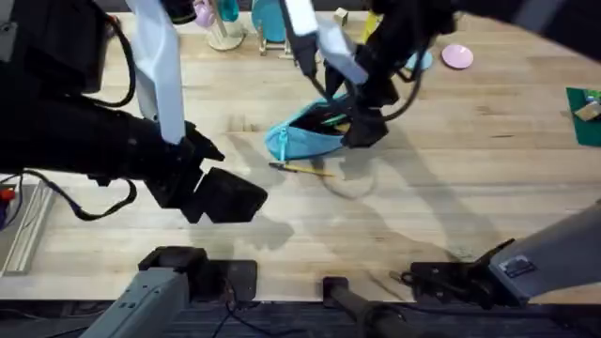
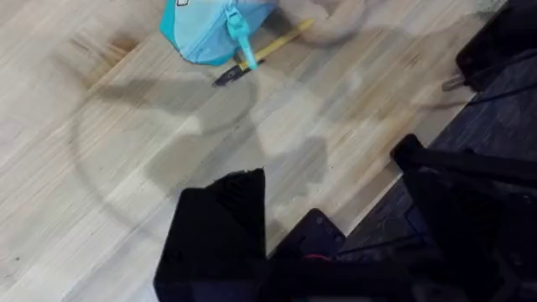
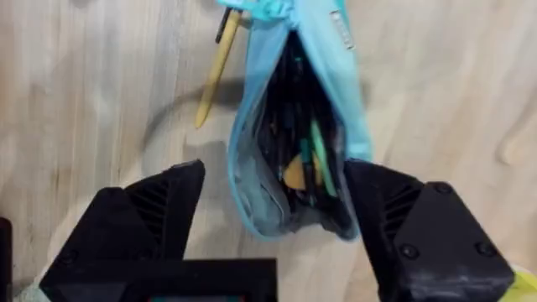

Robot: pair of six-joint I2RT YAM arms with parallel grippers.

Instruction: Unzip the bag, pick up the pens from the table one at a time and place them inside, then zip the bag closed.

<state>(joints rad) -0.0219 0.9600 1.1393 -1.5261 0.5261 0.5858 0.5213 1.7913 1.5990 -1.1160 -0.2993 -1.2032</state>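
The teal-blue bag (image 1: 302,139) lies at mid-table with its zipper open; in the right wrist view the bag (image 3: 294,126) gapes and dark, green and orange sticks show inside. A yellow pen (image 1: 306,171) with a black end lies on the table (image 1: 423,188) just in front of the bag, also seen as the pen (image 2: 270,49) and the pen (image 3: 216,71). My right gripper (image 3: 281,214) is open, its fingers straddling the bag's open end (image 1: 362,127). My left gripper (image 1: 223,191) hovers open and empty left of the bag (image 2: 210,29), well apart from it.
A pink disc (image 1: 457,56) and a green mat (image 1: 587,115) lie at the back right. Cups and holders (image 1: 225,26) stand along the far edge. A black mat and the arm bases (image 1: 188,272) line the front edge. Bare wood lies right of the bag.
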